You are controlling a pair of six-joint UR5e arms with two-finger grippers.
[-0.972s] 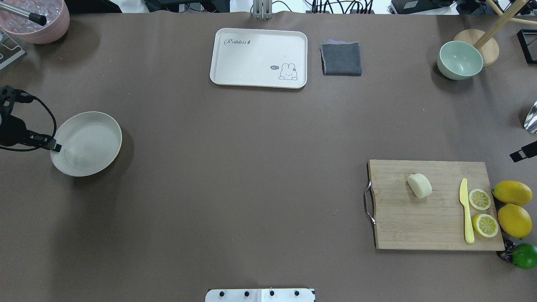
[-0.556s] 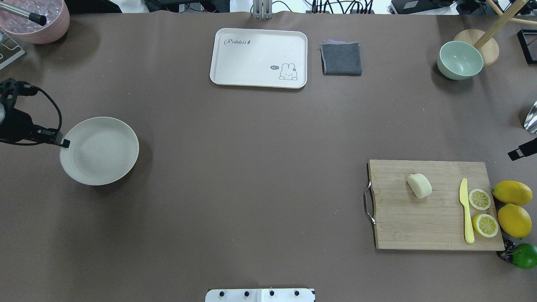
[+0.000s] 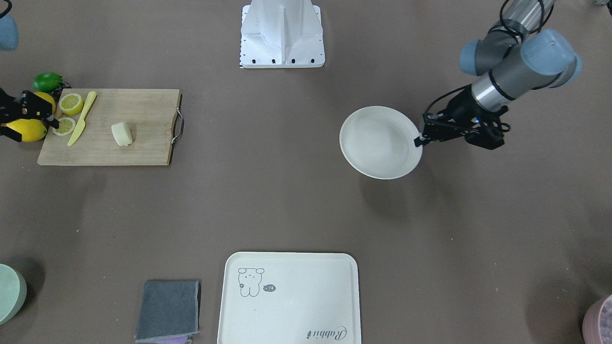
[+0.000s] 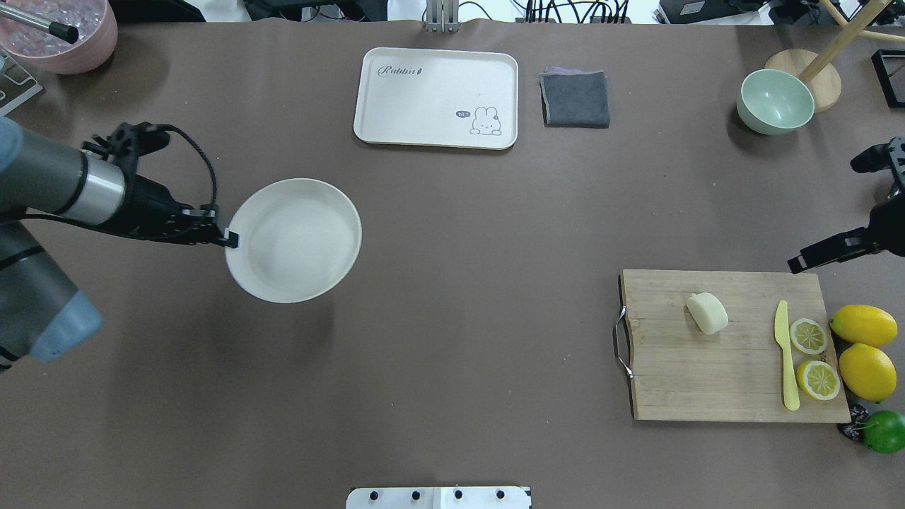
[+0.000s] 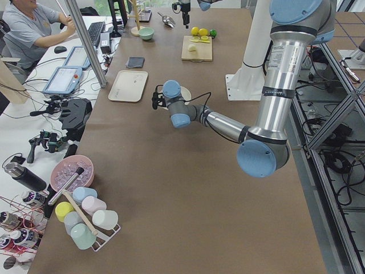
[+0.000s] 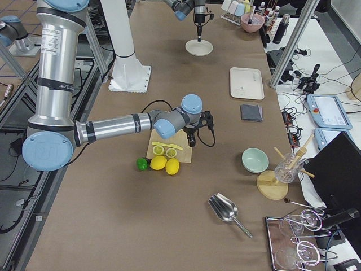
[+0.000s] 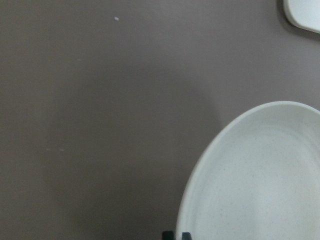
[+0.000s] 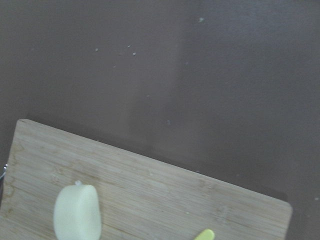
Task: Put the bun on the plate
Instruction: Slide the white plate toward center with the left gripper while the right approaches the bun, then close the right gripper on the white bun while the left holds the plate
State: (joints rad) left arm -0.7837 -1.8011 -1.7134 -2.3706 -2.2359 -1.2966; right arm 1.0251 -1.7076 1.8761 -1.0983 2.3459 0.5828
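Left fingers (image 4: 228,239) are pinched on the near-left rim of the plate (image 4: 297,240). The wrist view shows the two dark tips (image 7: 172,235) at that rim. In the front-facing view the plate (image 3: 377,143) casts a shadow set off towards the camera. It is probably held clear of the worktop (image 4: 459,318), though the gap itself cannot be made out. The plate is roughly level and nothing lies in it. It sits left of centre, nearer the robot than the cream tray (image 4: 435,97).

The bun (image 4: 707,313) lies on the wooden cutting board (image 4: 707,382) at the right side of the worktop, well apart from the plate. It rests on its side in the far half of the board. The yellow knife (image 4: 785,353) is to its right, not touching it. Two lemon halves (image 4: 808,336) lie just beyond the knife along the board's right edge. Two whole lemons (image 4: 866,371) and a lime (image 4: 884,431) sit off the board on that side.

Right fingers (image 4: 813,256) hover over the far right corner of the board, not touching the bun. They stand wide open. The right wrist view looks down on the board's far edge, with the bun (image 8: 77,212) at lower left.

A folded grey cloth (image 4: 575,99) lies beside the tray. A pale green bowl (image 4: 775,101) is at the far right.
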